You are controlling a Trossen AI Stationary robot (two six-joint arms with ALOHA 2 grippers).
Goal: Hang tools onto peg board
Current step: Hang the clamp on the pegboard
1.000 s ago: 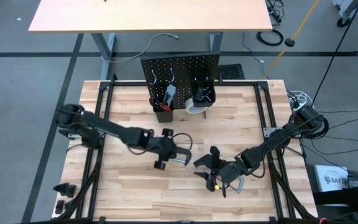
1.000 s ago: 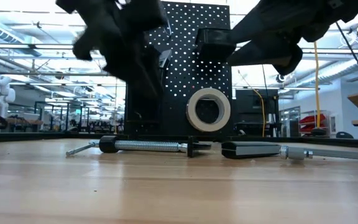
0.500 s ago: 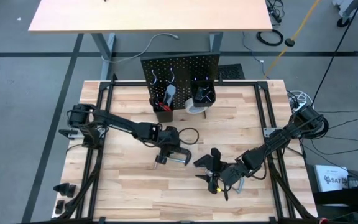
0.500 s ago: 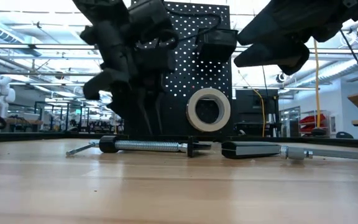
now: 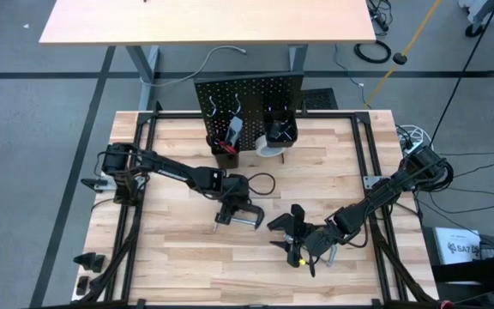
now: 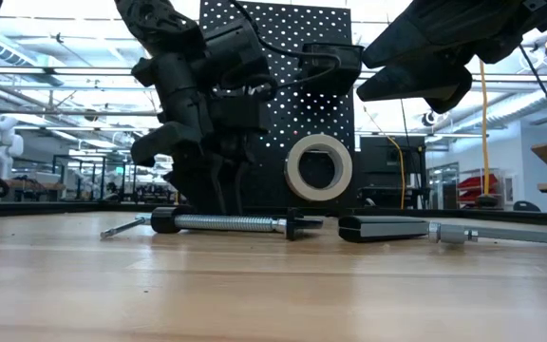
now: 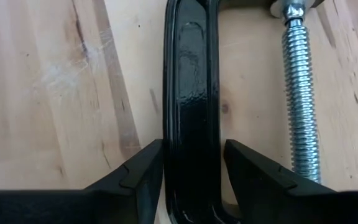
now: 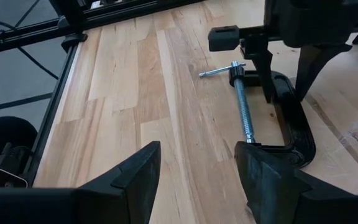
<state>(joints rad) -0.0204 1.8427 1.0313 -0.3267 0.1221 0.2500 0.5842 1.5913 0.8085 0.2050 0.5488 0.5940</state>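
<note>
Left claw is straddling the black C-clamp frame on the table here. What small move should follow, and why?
Probably close the left claw on the C-clamp. In the left wrist view its fingers stand either side of the black frame, with slight gaps, so nothing is gripped yet. The clamp lies flat on the table, short of the peg board. The right claw waits nearby, open.

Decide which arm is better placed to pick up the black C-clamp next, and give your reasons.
The left. Its end effector already straddles the C-clamp frame on the table, fingers open either side. The right end effector sits apart, empty.
</note>
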